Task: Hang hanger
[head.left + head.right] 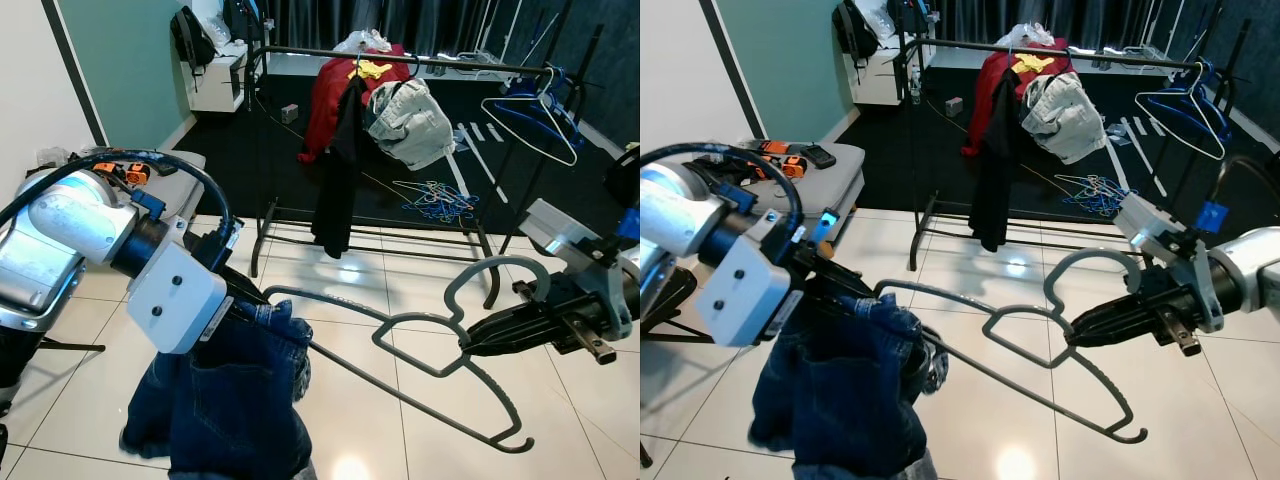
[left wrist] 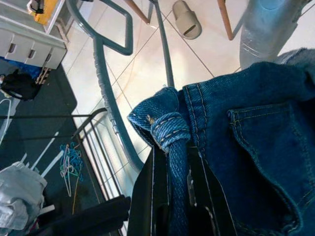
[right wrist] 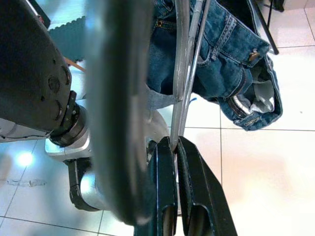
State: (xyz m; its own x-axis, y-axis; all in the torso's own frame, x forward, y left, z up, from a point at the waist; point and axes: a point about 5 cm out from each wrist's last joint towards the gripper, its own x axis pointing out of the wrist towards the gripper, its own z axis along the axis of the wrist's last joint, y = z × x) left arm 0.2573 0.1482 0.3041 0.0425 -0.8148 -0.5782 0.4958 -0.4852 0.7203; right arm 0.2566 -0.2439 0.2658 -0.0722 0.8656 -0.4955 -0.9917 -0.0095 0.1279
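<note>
With the right tool (image 1: 1072, 338) pinching the grey hanger (image 1: 1040, 345) at its neck and the left tool (image 2: 170, 162) clamped on the jeans (image 1: 235, 400) draped there, well short of the rail (image 1: 400, 57), the denim may slide off.

Right claw (image 1: 1072, 338) pinches the grey hanger (image 1: 1040, 340); left claw (image 1: 865, 297) grips jeans (image 1: 845, 385).
</note>
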